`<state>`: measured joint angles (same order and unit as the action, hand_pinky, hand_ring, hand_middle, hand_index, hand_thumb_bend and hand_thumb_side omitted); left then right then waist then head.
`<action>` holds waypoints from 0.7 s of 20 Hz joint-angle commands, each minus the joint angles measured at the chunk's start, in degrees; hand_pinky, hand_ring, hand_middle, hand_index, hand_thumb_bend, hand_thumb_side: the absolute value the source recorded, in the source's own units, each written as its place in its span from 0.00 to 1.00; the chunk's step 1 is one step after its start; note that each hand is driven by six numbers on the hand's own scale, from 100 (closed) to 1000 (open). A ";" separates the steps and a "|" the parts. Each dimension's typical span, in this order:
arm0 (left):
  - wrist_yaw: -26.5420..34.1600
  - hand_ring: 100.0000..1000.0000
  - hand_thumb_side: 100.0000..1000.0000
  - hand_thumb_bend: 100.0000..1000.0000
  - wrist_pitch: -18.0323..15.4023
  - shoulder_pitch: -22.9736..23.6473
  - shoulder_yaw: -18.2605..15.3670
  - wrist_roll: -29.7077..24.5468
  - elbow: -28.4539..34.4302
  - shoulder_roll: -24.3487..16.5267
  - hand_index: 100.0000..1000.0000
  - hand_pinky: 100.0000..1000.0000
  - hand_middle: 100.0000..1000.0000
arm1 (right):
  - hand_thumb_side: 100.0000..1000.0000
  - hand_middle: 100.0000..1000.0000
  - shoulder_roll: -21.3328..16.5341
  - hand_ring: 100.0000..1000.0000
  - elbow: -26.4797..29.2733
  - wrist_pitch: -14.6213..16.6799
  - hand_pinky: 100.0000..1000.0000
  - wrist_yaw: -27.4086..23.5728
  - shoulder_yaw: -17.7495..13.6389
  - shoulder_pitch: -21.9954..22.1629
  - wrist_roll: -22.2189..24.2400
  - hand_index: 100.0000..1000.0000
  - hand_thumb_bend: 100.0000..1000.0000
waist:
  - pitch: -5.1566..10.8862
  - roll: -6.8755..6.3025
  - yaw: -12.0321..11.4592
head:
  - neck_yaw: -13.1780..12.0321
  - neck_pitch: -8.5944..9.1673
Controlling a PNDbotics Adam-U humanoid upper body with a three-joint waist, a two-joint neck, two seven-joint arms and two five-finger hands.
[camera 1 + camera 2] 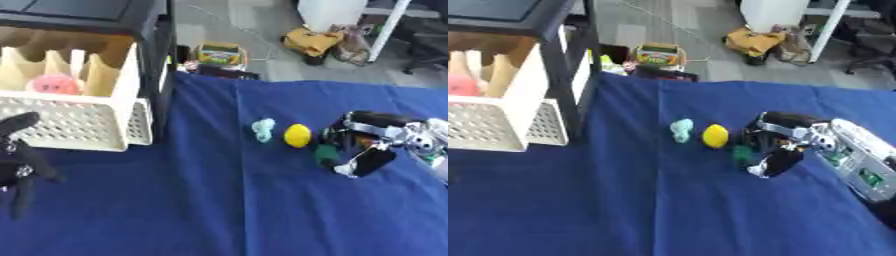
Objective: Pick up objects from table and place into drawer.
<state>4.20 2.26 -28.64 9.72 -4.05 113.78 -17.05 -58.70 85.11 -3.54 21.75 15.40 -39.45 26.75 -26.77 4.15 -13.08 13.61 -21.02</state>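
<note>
Blue tablecloth (219,200); white drawer (79,127) far left holds a pink object (55,84). Your right hand (363,142) curls round a green object (325,152), yellow ball (297,135) just left. Left hand (17,160) hovers near-left, fingers relaxed.

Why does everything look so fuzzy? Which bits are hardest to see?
Left eye view: all soft, like motion blur; the right hand smears into the green thing beside it, and the left hand is a dark blur. Right eye view: equally soft; the yellow ball and pale teal thing lack crisp edges. No glare; even lighting.
</note>
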 commanded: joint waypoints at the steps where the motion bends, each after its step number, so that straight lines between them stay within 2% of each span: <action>1: 0.05 0.08 0.98 0.00 0.18 -0.12 -0.26 0.00 0.81 -0.23 0.88 0.51 0.37 | 0.18 0.31 -2.44 0.55 2.64 -0.78 0.53 -1.12 -1.73 -0.44 -0.99 0.46 0.00 | 1.98 0.03 0.15 | -0.20 0.50; 14: 0.50 0.08 0.98 0.00 0.62 0.07 -0.20 -0.23 0.81 -0.05 0.88 0.50 0.37 | 0.17 0.25 -4.12 0.53 9.60 -3.92 0.51 -3.67 -4.17 -1.10 -3.52 0.42 0.00 | 2.84 0.49 0.38 | -0.73 0.52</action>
<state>4.41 2.79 -28.24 9.72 -4.22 113.78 -17.03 -60.20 93.23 -7.08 18.72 12.47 -39.64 23.52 -25.67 4.74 -12.82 13.09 -21.02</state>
